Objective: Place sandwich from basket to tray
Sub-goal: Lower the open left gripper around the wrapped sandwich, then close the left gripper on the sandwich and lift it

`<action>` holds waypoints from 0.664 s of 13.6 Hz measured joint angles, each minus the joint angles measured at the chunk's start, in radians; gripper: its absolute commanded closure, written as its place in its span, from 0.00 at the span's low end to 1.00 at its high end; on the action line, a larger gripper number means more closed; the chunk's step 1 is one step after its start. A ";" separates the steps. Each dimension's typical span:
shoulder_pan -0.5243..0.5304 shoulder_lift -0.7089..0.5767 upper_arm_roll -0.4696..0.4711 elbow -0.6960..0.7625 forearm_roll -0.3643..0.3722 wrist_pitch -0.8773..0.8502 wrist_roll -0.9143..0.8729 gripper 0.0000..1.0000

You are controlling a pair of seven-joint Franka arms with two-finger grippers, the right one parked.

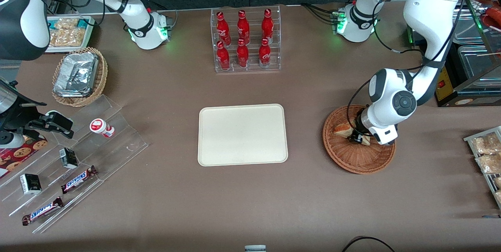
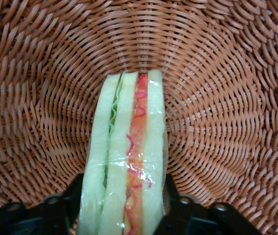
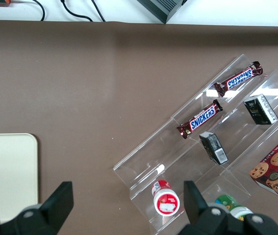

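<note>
The sandwich (image 2: 129, 147), a clear-wrapped wedge of white bread with green and red-orange filling, lies in the round reddish-brown wicker basket (image 1: 352, 164) at the working arm's end of the table. My left gripper (image 1: 357, 138) reaches down into the basket. Its black fingers (image 2: 74, 198) press against both bread sides of the sandwich (image 1: 343, 129), so the gripper (image 2: 124, 200) is shut on it. The basket's weave (image 2: 217, 98) fills the wrist view around it. The cream tray (image 1: 242, 134) lies flat at the table's middle with nothing on it, beside the basket.
A clear rack of red bottles (image 1: 246, 40) stands farther from the front camera than the tray. Toward the parked arm's end are a tan basket of foil packs (image 1: 78, 76) and a stepped acrylic rack with Snickers bars (image 1: 78, 179). Packaged snacks (image 1: 487, 152) lie at the working arm's table edge.
</note>
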 measured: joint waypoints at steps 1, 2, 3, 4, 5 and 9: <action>-0.001 -0.001 0.000 0.001 0.000 0.001 0.000 1.00; -0.002 -0.004 0.000 0.004 0.001 0.002 0.000 1.00; -0.003 -0.011 -0.001 0.010 0.002 0.002 0.000 1.00; -0.005 -0.025 -0.003 0.022 0.003 -0.006 0.002 1.00; -0.009 -0.046 -0.011 0.044 0.004 -0.044 0.005 1.00; -0.032 -0.130 -0.132 0.237 0.003 -0.305 0.004 0.96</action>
